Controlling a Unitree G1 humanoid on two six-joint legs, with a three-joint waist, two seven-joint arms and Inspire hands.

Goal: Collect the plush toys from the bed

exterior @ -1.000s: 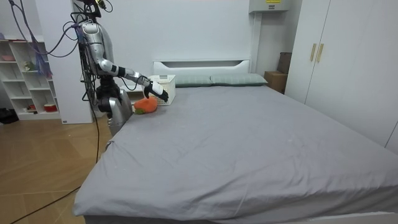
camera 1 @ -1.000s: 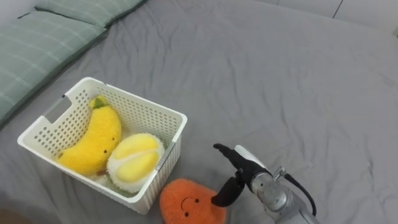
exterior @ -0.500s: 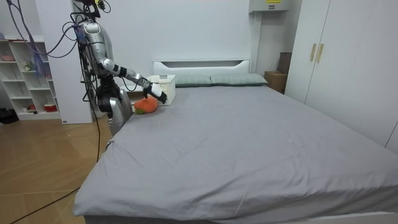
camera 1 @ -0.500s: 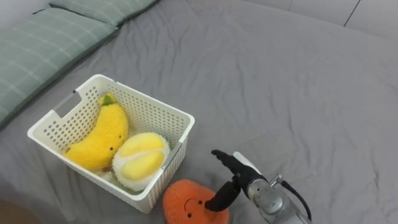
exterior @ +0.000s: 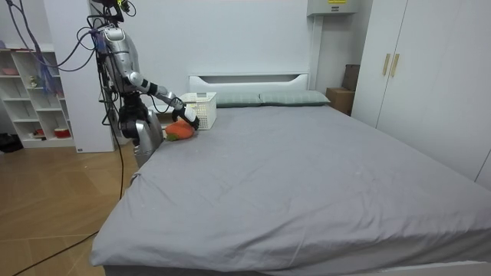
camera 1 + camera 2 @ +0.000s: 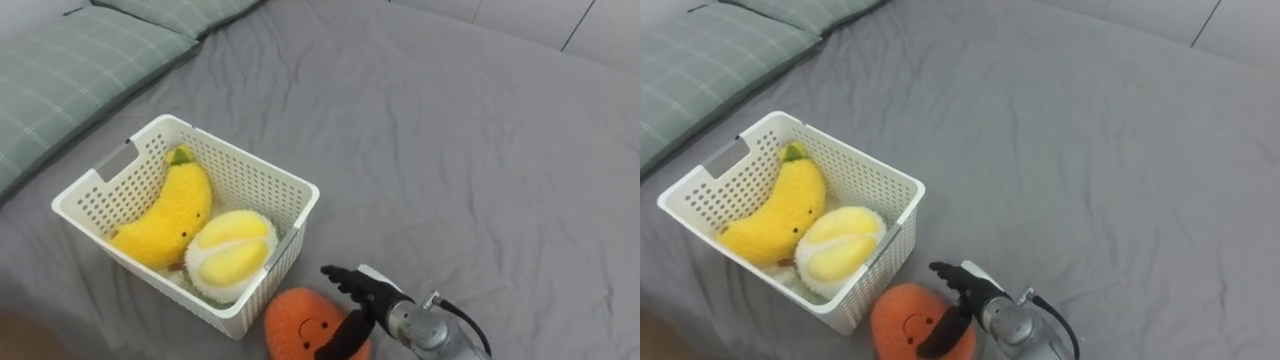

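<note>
The fingers (image 6: 340, 276) of the right hand (image 6: 372, 300) are seen spread and nearly straight, held just over the upper right edge of the orange plush toy (image 6: 298, 325), with the dark thumb angled down against the toy's right flank. Nothing is enclosed yet, so the hand is read as open and not closed on anything.

The orange plush toy lies on the grey bed (image 6: 460, 150), touching or just beside the near corner of the white basket (image 6: 243, 166), outside it. Its small stitched face is turned upward. It is judged to be light, soft and easily squashed, with a fuzzy cover that should not slip. A broad grasp across its rounded body, thumb on one side and fingers on the other, is thought better than a pinch at an edge, since the stuffing would give way and the toy could roll out.

Inside the basket a yellow banana plush (image 6: 165, 212) is laid along the far left side and a round pale-yellow plush (image 6: 232, 250) is tucked into the near corner. Free room is left toward the far right wall. A green checked pillow (image 6: 60, 80) is seen at the upper left. In the room view the robot is shown standing at the bed's edge beside the basket
</note>
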